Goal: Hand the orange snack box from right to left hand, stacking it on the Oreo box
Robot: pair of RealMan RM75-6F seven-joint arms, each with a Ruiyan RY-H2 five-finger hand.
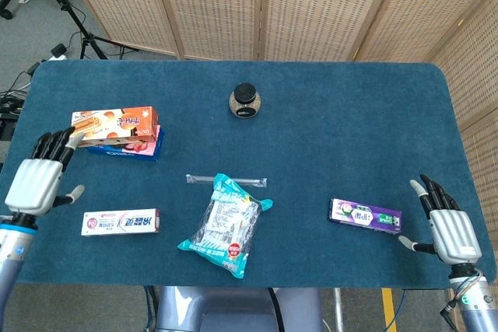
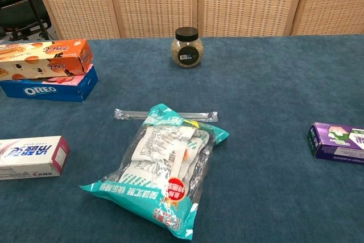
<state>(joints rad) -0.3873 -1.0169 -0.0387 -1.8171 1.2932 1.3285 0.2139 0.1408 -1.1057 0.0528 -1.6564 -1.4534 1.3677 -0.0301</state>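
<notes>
Left hand (image 1: 35,183), silver-backed with black fingers, lies over the worktop's left edge, back upward, fingers spread and pointing toward the far edge, thumb out to the side; it grasps nothing and touches no box. Right hand (image 1: 449,227) sits at the near right corner of the blue felt-covered worktop (image 1: 350,130), back upward, fingers loosely parted, likewise empty, just beside but apart from the purple rectangular carton (image 1: 365,215). The chest view shows neither hand.

The orange rectangular snack box (image 2: 44,60) lies flat on top of the blue Oreo box (image 2: 48,87) near the left edge, its long side roughly parallel to the one beneath. A white toothpaste carton with pink ends (image 1: 120,221) lies near the front left corner. A teal-edged clear plastic snack bag (image 2: 162,166) lies at centre front, a thin transparent wrapped stick (image 2: 165,115) just beyond it. A round glass jar with a black lid (image 2: 186,47) stands toward the far edge.
</notes>
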